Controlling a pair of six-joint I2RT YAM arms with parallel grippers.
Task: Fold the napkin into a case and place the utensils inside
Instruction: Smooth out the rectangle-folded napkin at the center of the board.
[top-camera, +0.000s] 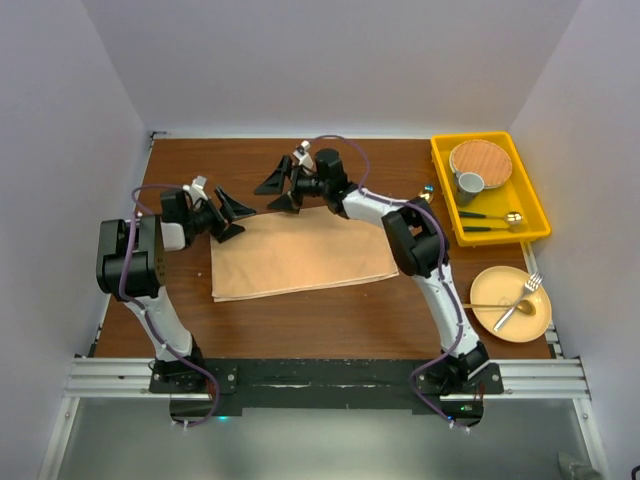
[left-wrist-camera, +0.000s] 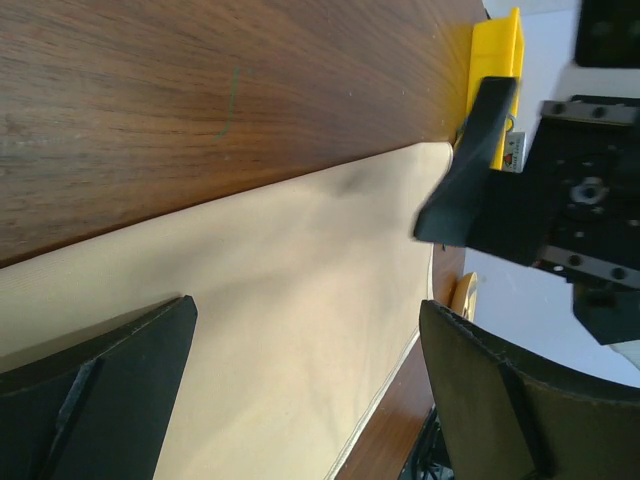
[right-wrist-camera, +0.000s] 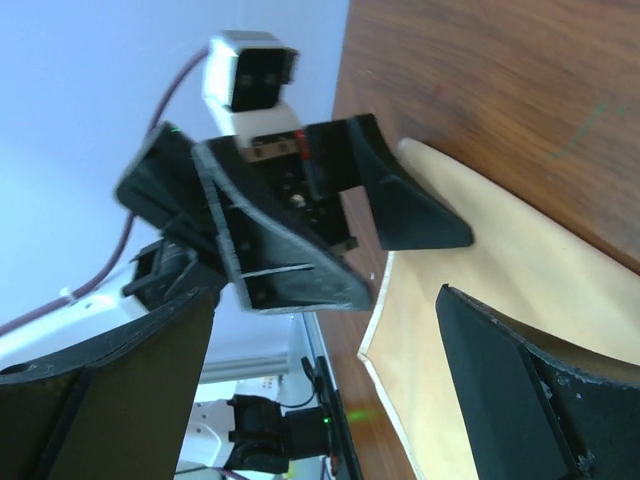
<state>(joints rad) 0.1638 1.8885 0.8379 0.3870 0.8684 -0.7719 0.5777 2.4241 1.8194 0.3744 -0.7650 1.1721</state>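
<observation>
– Since the napkin (top-camera: 300, 255) lies as a broad, flat rectangle in the middle of the surface (top-camera: 330, 325), how far along would you say we are?
– Early, I judge. It looks folded over once, but it is far too wide to be a case yet.
– And the tools?
– Both have their fingers spread wide apart and hold nothing. The left tool (top-camera: 236, 218) hovers at the cloth's far left corner, the right tool (top-camera: 280, 192) just over its far edge.
– The utensils (top-camera: 520, 300)?
– Well apart from the cloth. A fork and a spoon lie on the round plate (top-camera: 495, 322) at the right, with more cutlery in the yellow tray (top-camera: 443, 190). Narrower folds and all the loading remain.
</observation>
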